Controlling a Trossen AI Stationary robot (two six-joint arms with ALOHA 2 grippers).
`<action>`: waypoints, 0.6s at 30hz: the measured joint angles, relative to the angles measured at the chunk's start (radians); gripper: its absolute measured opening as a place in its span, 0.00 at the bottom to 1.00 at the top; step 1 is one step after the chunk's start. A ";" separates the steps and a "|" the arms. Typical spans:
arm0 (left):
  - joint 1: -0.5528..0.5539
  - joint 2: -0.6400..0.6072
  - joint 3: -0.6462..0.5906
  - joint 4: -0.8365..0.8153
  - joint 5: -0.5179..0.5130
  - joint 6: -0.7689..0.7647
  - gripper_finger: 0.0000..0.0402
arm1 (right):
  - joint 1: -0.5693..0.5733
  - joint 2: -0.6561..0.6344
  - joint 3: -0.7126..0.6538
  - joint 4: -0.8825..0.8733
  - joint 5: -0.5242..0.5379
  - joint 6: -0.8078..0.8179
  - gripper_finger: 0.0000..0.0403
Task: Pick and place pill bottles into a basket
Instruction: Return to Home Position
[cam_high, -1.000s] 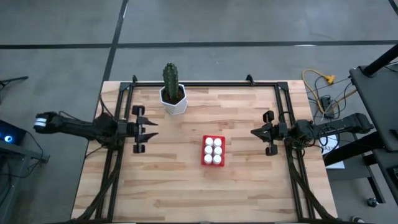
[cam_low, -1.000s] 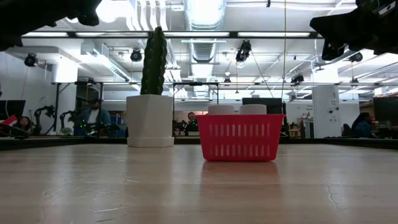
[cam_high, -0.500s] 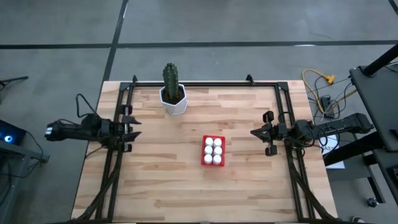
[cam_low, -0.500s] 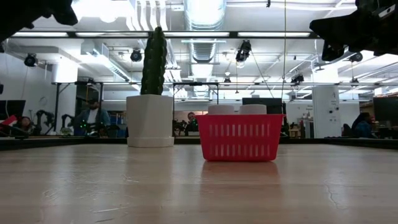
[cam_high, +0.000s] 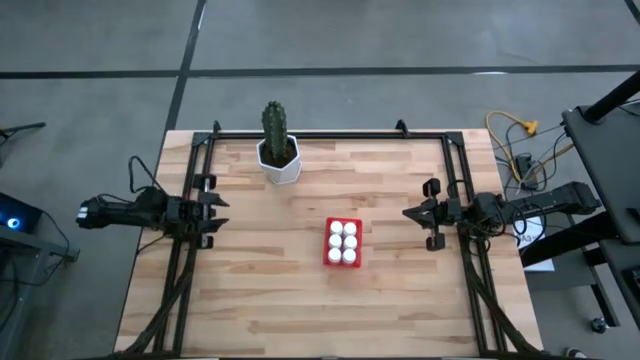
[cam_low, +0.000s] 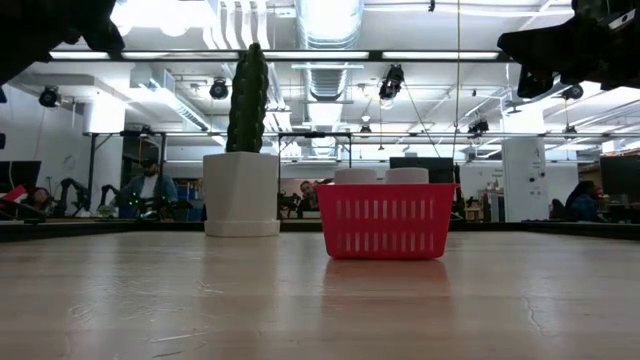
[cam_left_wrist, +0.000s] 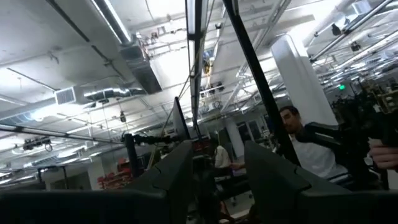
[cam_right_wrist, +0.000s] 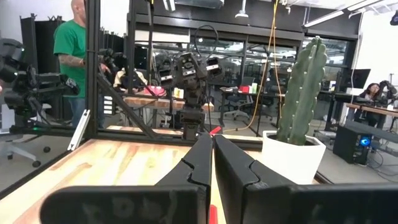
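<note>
The red basket (cam_high: 327, 256) stands on the wooden table a little right of the middle and holds the six white pill bottles (cam_high: 343, 241) in two rows. In the low view, two white caps (cam_low: 355, 176) show above the basket's mesh wall (cam_low: 385, 222). My left gripper (cam_high: 220, 212) hangs over the table's left edge, far from the basket, open and empty; its wrist view (cam_left_wrist: 217, 180) looks up at the ceiling. My right gripper (cam_high: 407, 213) hovers near the right edge, level with the basket's far end, shut and empty (cam_right_wrist: 212, 155).
A white hexagonal pot with a green cactus (cam_high: 279, 158) stands at the far edge, left of the middle (cam_low: 241, 195). Black frame rails (cam_high: 190, 250) run along the table's left, right and far edges. People show in the room beyond the table.
My left gripper has drawn back from over the table toward its left edge, away from the basket, most of the way in the first half second. The basket, the bottles and my right arm have kept still.
</note>
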 joint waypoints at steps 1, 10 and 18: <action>0.000 0.003 0.000 -0.007 0.005 0.000 0.32 | 0.000 0.000 0.000 -0.001 0.000 0.001 0.02; 0.000 0.000 -0.001 -0.269 0.005 -0.070 0.32 | 0.000 -0.001 0.000 -0.002 0.000 0.004 0.02; 0.000 -0.004 0.000 -0.335 -0.003 -0.014 0.10 | 0.000 -0.001 0.000 -0.003 0.000 0.001 0.02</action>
